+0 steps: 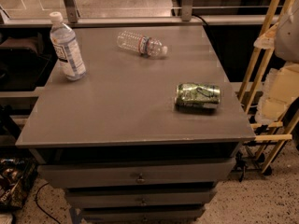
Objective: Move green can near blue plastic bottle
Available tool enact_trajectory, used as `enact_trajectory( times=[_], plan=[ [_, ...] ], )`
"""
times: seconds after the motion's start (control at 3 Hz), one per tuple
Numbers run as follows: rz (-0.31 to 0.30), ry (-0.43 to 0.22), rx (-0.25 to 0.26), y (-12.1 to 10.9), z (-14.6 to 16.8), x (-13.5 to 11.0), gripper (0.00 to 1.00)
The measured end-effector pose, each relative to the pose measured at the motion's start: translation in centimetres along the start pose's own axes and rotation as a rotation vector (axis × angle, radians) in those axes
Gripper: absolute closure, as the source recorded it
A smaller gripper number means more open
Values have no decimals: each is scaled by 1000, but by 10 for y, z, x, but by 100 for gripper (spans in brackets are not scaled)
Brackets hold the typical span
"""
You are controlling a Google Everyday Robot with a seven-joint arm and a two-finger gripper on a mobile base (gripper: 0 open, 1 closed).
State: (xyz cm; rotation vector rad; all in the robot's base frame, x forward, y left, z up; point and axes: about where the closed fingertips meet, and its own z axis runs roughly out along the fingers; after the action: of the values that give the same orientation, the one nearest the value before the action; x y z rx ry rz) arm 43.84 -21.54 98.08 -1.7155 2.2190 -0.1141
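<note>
With the gripper open at the right edge of the view, the green can [197, 95] is lying sideways, wanting a grasp across its body.

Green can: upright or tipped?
Tipped. The dented green-and-white metal can lies on its side on the grey tabletop, silver ends pointing left and right. The claw is partly in view at the right edge.

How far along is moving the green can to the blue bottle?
Nothing looks done: the green can lies on its side, front right on the table, well apart from the blue plastic bottle standing at the back left. Nothing is in hand; the gripper is open at the right edge of the view. Left: grasp the can, carry it across, set it beside the bottle.
</note>
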Motion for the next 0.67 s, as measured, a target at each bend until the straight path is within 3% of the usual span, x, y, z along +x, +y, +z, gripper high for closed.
enact_trajectory(
  times=[0.67],
  plan=[
    [-29, -13, 5, -12, 12, -5, 0]
  ],
)
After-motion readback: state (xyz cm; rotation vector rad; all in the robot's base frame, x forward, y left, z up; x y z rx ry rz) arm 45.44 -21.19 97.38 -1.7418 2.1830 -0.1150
